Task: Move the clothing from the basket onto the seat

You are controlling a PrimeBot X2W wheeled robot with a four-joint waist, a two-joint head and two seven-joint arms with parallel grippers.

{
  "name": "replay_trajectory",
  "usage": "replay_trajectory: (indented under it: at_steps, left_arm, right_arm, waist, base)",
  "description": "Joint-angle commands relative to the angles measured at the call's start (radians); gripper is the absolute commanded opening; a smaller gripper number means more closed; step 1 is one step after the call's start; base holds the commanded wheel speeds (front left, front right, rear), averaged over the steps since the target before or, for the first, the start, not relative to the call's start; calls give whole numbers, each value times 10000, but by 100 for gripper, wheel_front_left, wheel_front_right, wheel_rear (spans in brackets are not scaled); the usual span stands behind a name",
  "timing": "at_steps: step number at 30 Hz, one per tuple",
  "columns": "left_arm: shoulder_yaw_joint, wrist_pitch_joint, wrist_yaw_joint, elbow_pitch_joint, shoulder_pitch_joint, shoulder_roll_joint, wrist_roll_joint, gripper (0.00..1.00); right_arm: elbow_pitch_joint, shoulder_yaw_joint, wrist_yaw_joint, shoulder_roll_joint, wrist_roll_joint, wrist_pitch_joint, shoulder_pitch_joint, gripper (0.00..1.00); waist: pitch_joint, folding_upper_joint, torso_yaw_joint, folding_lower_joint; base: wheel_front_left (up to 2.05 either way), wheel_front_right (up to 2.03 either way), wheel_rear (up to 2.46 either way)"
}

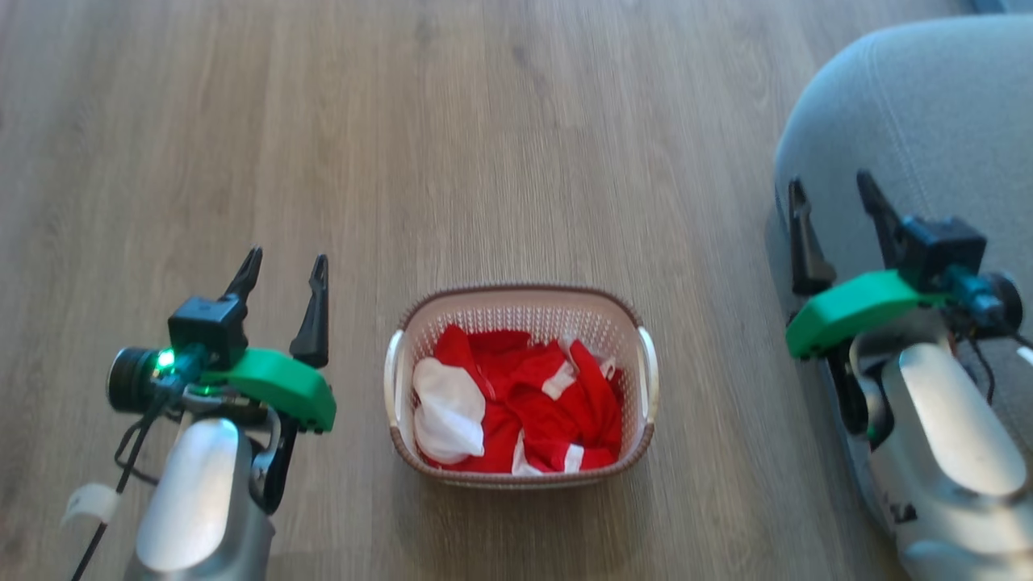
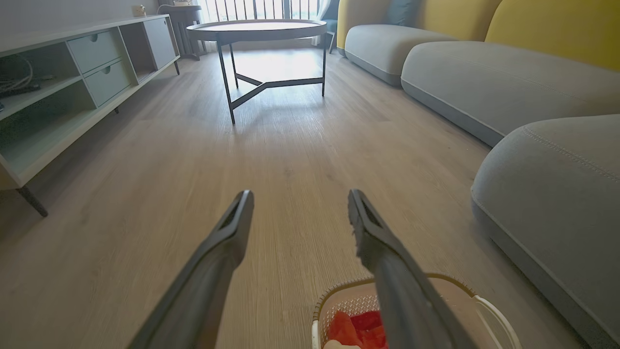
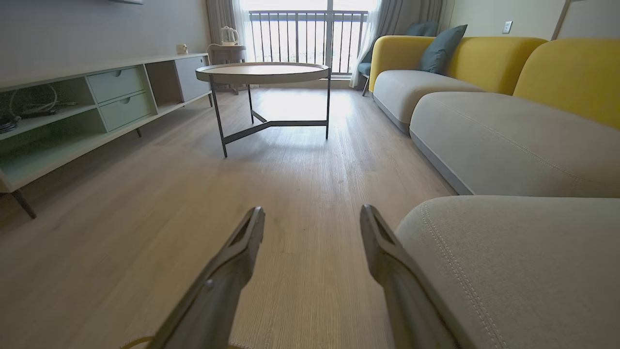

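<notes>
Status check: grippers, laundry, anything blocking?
Left gripper open, empty, beside basket. Right gripper open, empty, at seat edge. Clothing all in basket. Nothing seen between basket and seat.

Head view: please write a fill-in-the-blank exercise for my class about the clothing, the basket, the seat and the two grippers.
1. The clothing lies ____ the basket.
2. Most of the clothing is ____ in colour.
3. The seat is on the robot's ____ side of the basket.
4. The left gripper and the right gripper both have jaws that are ____.
Missing words: inside; red; right; open.
</notes>
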Motion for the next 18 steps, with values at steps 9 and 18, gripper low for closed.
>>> replay_trajectory:
  at_steps: [9, 18]
  left_arm:
    - [-274, -95, -63, -271, -1141, 8, -446, 100]
    - [-970, -95, -63, -104, -1897, -52, -674, 100]
  right_arm:
    - [-1445, 19, 71, 155, -230, -134, -1183, 100]
    - [-2309, -73, 71, 289, -401, -134, -1910, 100]
  waist:
    - [1974, 0, -491, 0]
    - [3668, 0, -785, 0]
  base:
    - [0, 0, 0]
    - [0, 0, 0]
